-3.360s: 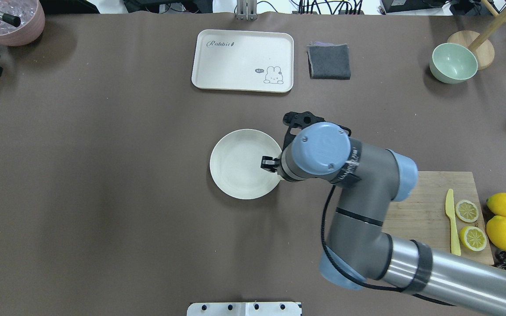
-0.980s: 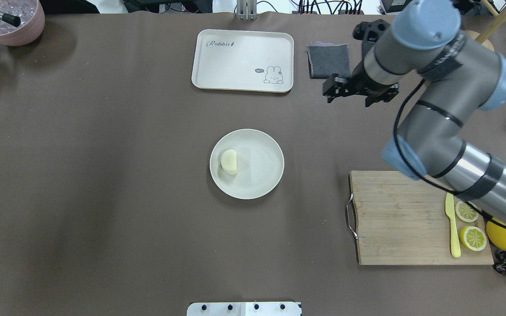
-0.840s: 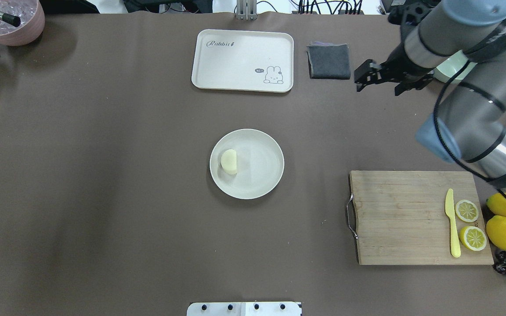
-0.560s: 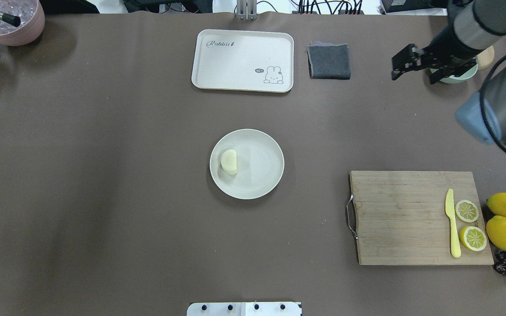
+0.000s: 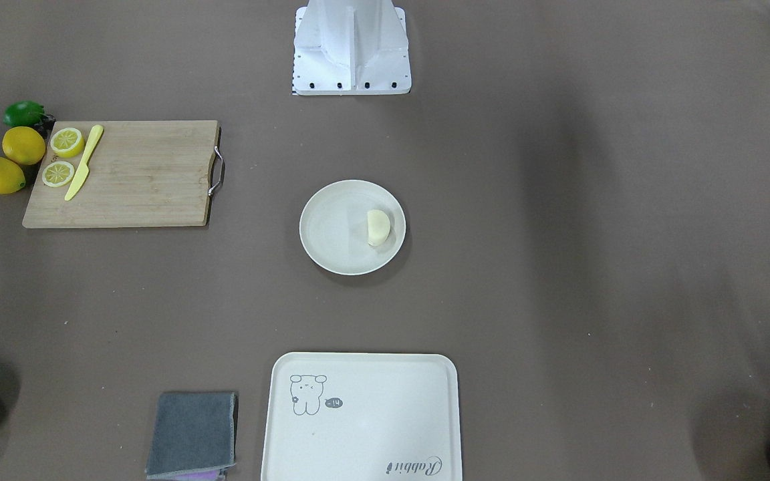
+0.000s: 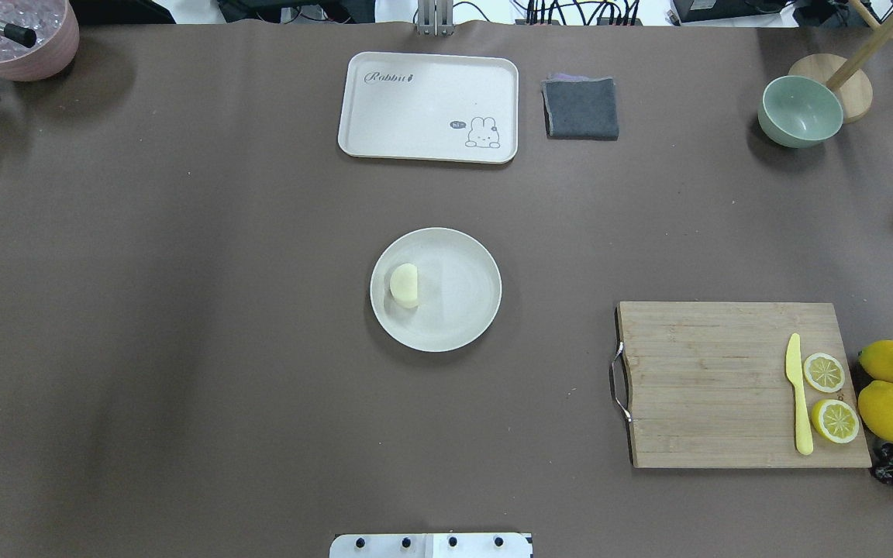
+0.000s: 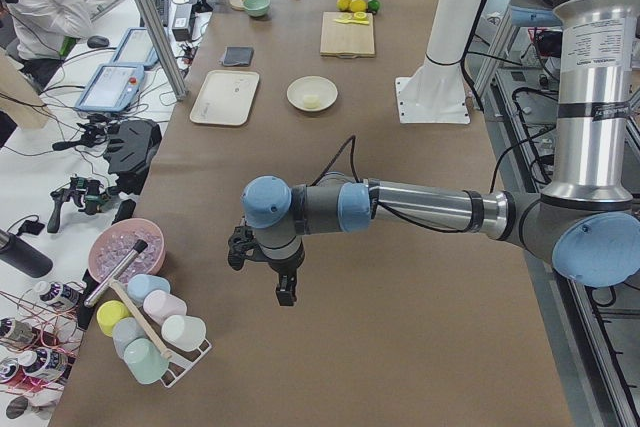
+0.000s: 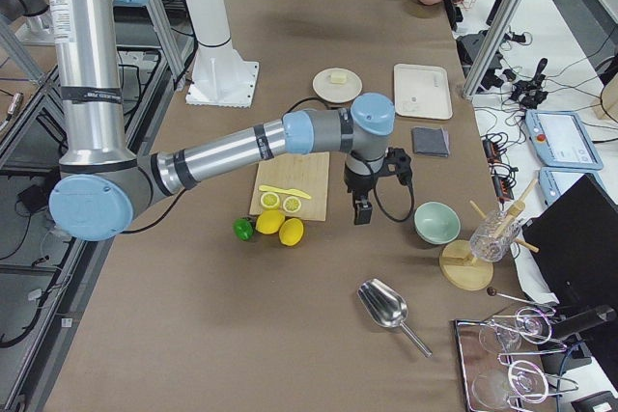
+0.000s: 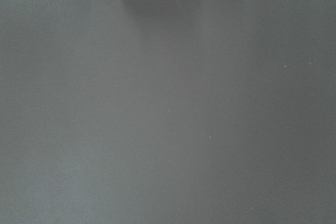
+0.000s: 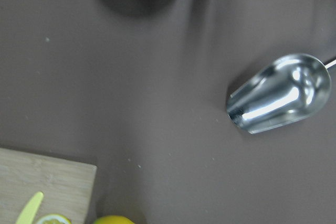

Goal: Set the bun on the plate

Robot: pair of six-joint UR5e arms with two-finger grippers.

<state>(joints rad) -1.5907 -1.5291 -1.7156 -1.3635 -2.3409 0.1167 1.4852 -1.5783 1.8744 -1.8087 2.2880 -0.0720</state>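
The brown surface [image 6: 183,310] runs wide under both arms, and neither arm is over the middle of it. Your right arm [image 8: 241,147] reaches out over the far right end, its tool [image 8: 378,193] hanging above bare covering between the cutting board [image 6: 710,387] and the green bowl [image 6: 799,112]. Its wrist camera looks down on a metal scoop [image 10: 278,95]. Your left arm [image 7: 420,205] is stretched over the opposite end, with its tool [image 7: 272,275] pointing down at nothing. Both tools show only in the side views, so you cannot tell whether either is spread or pressed together. Nothing appears to be pinched in them.

The printed tray [image 6: 423,101] lies well apart from the plate [image 6: 462,310], which sits alone at the centre. The bun [image 6: 405,285] rests on that plate, on the side toward your left arm, just inside the rim, with its flat side turned toward the plate's middle.

By that layout the placing looks done, and the step in hand is parking the arms. To do it well, keep both tools high and out at the ends, and route any move home around the plate, not across it. The bun lies close to the rim, so a brush against the plate could tip it out. Check both top views to confirm that it lies settled.
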